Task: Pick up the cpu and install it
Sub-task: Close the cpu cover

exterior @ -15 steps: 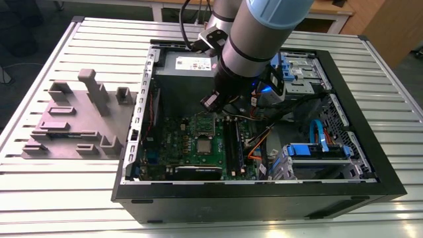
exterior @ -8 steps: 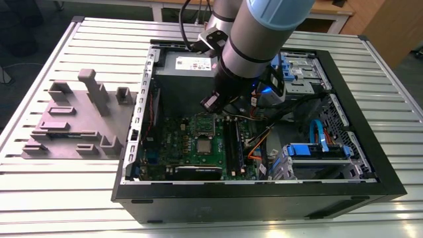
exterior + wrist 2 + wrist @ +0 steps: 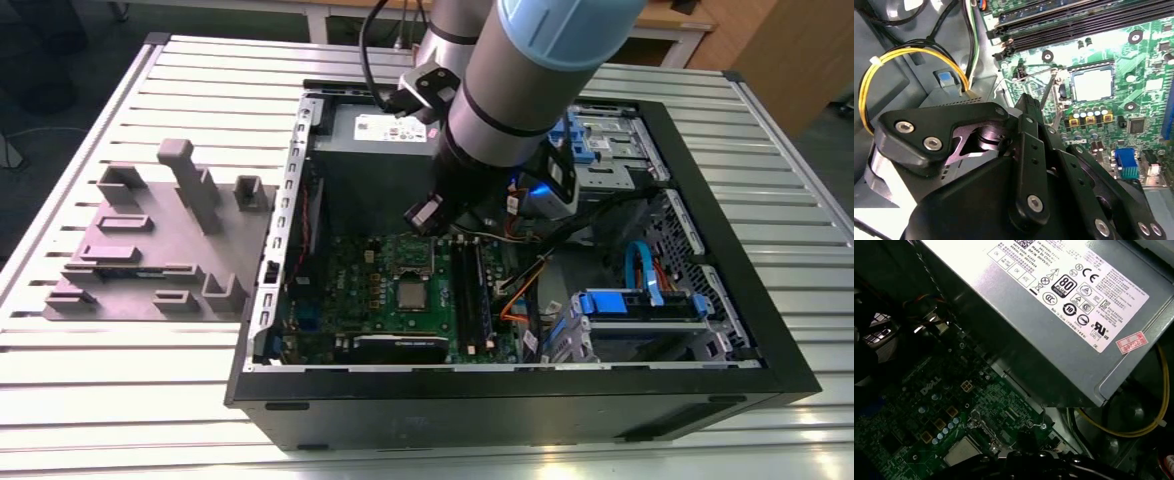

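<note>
One robot arm (image 3: 514,90) reaches into one open black computer case (image 3: 534,400), which lies on one slatted metal desk (image 3: 134,380). One grey plastic fixture (image 3: 154,245) stands on the desk at the exterior view's left of the case. Inside the case there is one green motherboard (image 3: 380,290), one cpu (image 3: 412,293) seated in its socket, one grey power supply box (image 3: 1054,325) with one white label (image 3: 1069,285), and one blue drive bracket (image 3: 638,305). In the second wrist view, one bundle of yellow wires (image 3: 884,80) loops beside the board, and three yellow-topped components (image 3: 1090,118) stand in one row next to the socket. One gripper (image 3: 424,215) hangs above the board.
</note>
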Tool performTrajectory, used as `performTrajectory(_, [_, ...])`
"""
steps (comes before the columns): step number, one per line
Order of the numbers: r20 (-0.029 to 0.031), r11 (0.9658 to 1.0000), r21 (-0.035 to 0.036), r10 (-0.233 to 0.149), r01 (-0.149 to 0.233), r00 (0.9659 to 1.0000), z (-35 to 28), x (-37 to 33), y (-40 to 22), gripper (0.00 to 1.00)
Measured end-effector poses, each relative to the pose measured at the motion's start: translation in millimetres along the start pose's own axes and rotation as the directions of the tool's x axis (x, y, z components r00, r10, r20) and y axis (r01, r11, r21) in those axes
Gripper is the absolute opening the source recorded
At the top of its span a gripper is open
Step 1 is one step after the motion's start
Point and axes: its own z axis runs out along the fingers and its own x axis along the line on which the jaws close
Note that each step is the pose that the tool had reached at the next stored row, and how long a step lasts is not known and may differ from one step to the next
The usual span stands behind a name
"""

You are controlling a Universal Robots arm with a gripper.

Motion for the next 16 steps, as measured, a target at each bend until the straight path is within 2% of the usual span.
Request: performTrajectory(16, [-0.0034,1.0,0.0037,0.0,0.0,1.0,-3.7,13.9,-13.2,0.11])
